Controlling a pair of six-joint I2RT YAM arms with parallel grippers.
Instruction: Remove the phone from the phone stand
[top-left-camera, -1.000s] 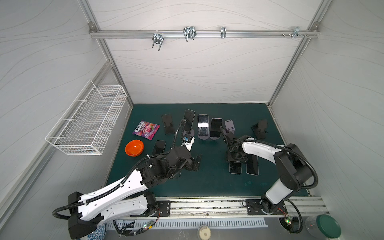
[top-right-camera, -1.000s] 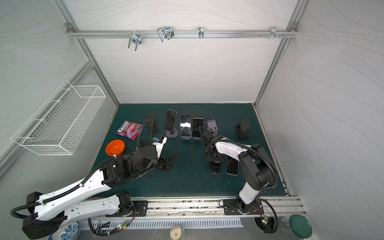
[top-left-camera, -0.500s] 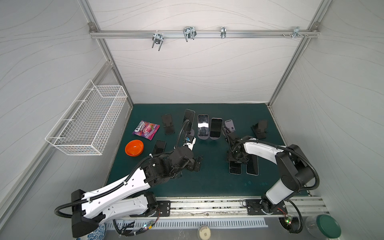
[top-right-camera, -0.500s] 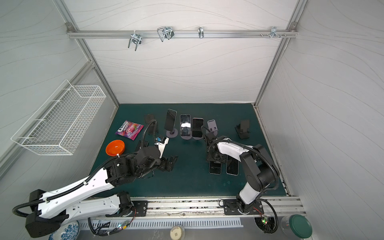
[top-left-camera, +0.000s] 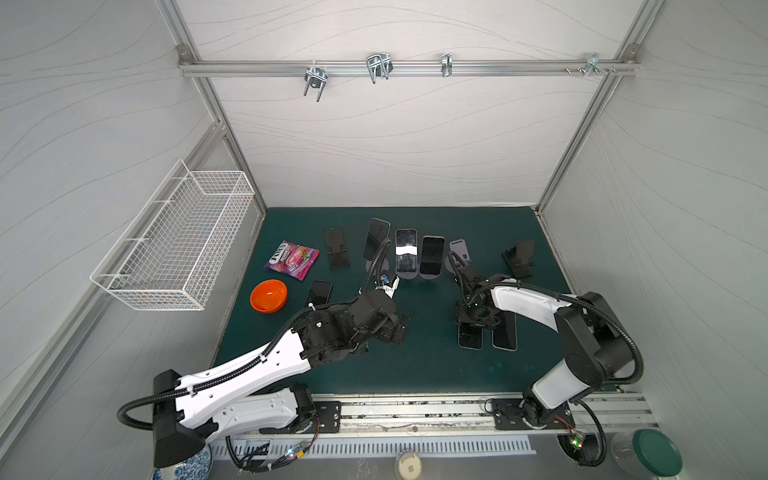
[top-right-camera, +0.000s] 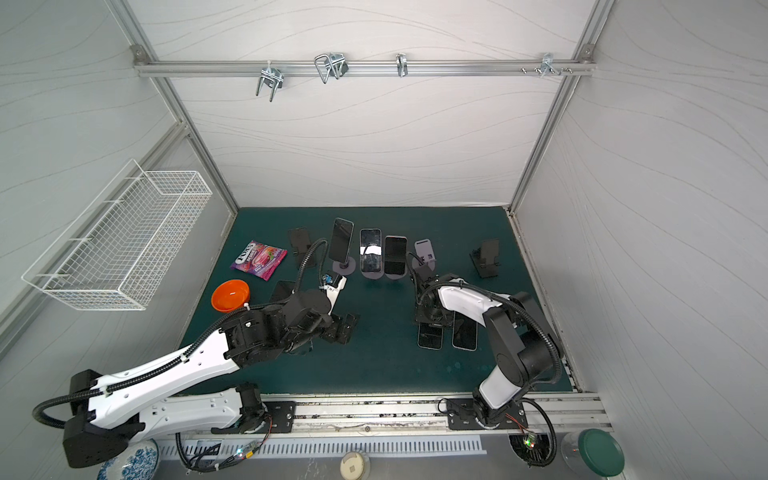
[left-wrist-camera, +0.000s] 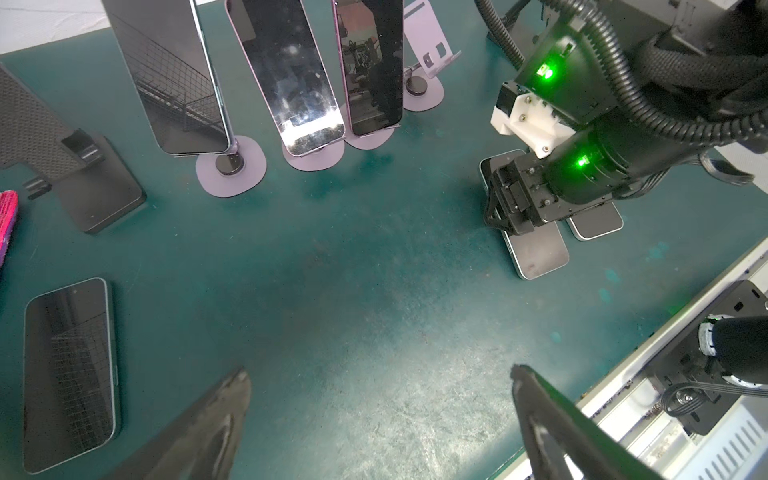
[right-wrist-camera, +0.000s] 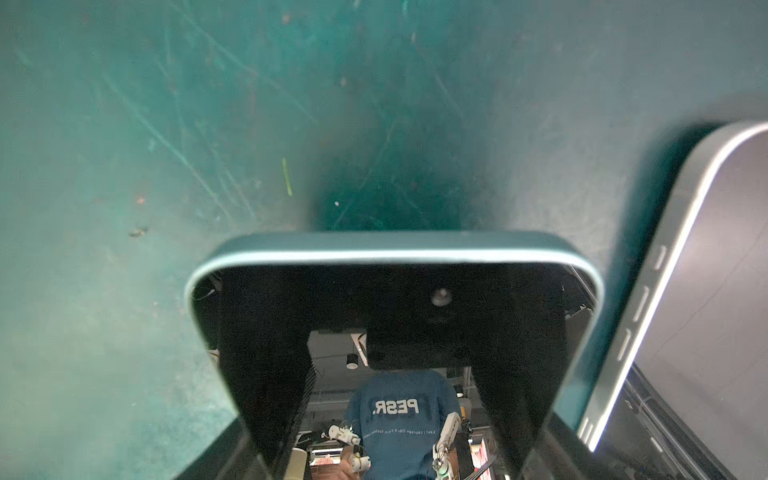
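Nearest the front rail, the right gripper (top-left-camera: 473, 320) has its jaws partly closed across the sides of the phone (top-left-camera: 469, 338). The phone lies flat, screen up, on the green mat (top-left-camera: 415, 365), its long axis running front to back, just beside a 2nd flat phone (top-left-camera: 504, 338). The left gripper (left-wrist-camera: 380, 372) hangs wide open and empty. Farther back are a 3rd flat phone (top-left-camera: 319, 293), 3 propped phones (top-left-camera: 406, 251), 4 purple stands (top-left-camera: 459, 251) and 2 black stands (top-left-camera: 336, 249).

Candy bag (top-left-camera: 292, 258) (top-right-camera: 258, 258), centre-left in both top views: "FOX'S", rest too small. Rt wrist view, lower centre: phone (right-wrist-camera: 399, 316) screen reflects shirt (right-wrist-camera: 401, 405) w/ "PESR."
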